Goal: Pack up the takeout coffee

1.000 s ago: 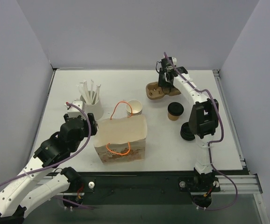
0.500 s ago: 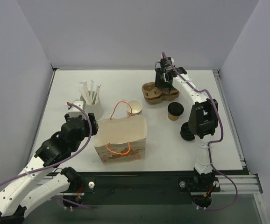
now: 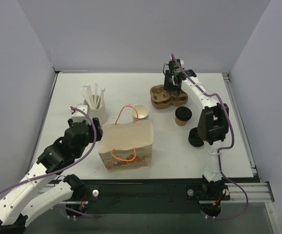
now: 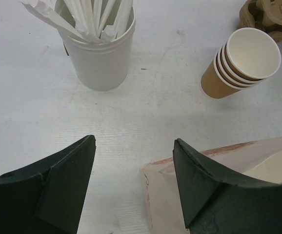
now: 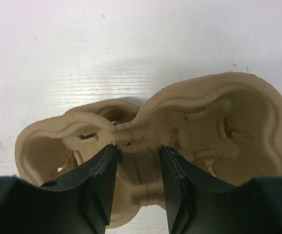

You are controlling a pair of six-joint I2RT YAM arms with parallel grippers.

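Mid-frame on the white table (image 3: 121, 85): open paper bag (image 3: 126, 159) with orange handles. Just above, nested tan cups (image 3: 140, 112). Left, white tub of wrapped straws (image 3: 97, 111). Upper right, pulp cup carrier (image 3: 166, 96); right, stacked black lids (image 3: 195, 138).

Right pincer (image 5: 138, 151) and the gripped pulp carrier (image 5: 238, 122) a little nearer the robot than a second ago.

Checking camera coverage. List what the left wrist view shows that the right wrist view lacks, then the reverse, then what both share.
Only left wrist: the open left pincer, straw cup, cup stack and part of the bag. Only right wrist: the right pincer clamping the middle rib of the carrier. Both: the carrier, just a corner in the left wrist view, and the table.
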